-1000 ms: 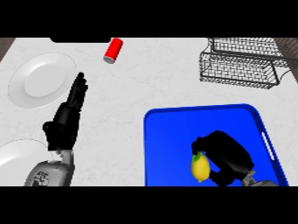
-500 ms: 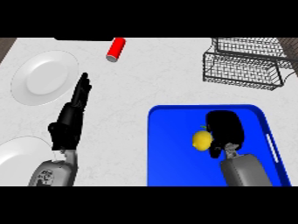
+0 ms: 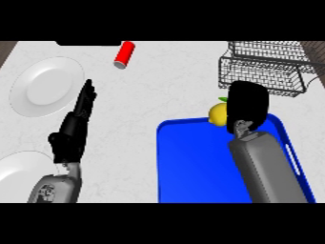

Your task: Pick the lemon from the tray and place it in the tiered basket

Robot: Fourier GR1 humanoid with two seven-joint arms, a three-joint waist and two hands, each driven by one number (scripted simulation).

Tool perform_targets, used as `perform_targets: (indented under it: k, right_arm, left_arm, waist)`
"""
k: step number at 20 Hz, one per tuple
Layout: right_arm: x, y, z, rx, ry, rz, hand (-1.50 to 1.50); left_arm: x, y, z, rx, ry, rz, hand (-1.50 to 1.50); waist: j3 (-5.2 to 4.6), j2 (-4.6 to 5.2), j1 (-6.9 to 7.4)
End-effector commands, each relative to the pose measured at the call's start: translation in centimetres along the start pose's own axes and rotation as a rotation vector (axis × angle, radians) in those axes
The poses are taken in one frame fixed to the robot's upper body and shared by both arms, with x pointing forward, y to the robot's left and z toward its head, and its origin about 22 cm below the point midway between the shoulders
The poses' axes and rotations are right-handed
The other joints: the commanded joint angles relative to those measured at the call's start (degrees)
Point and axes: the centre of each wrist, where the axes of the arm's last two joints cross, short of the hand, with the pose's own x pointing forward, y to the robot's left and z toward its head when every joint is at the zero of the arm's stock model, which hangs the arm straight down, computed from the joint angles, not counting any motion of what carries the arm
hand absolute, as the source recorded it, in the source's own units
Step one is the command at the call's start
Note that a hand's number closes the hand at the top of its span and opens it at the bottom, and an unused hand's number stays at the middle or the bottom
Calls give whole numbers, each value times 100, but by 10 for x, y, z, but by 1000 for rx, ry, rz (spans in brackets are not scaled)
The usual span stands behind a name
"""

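head view: my right hand (image 3: 248,106) is curled round the lemon (image 3: 218,112), which peeks out at its left side, over the far rim of the blue tray (image 3: 193,167). the tiered basket (image 3: 267,71) lies just ahead, slightly right, so this hand is nearer. my left hand (image 3: 73,127) rests open, well apart. i count one lemon, one tray, one basket, two white plates (image 3: 45,86), one red can (image 3: 124,54).

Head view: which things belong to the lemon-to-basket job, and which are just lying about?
Job: lemon, right hand curled on it, blue tray, tiered basket.
Lying about: red can, upper plate, lower plate, left hand resting open at left.
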Motion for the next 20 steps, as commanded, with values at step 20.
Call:
perform_targets:
  k: [20]
  right_arm:
    - [-29, -199, 3, -207, 58, -429, 150]
  left_arm:
    - [-4, -7, -10, 4, 2, -3, 0]
  waist:
    - [2, 15, -6]
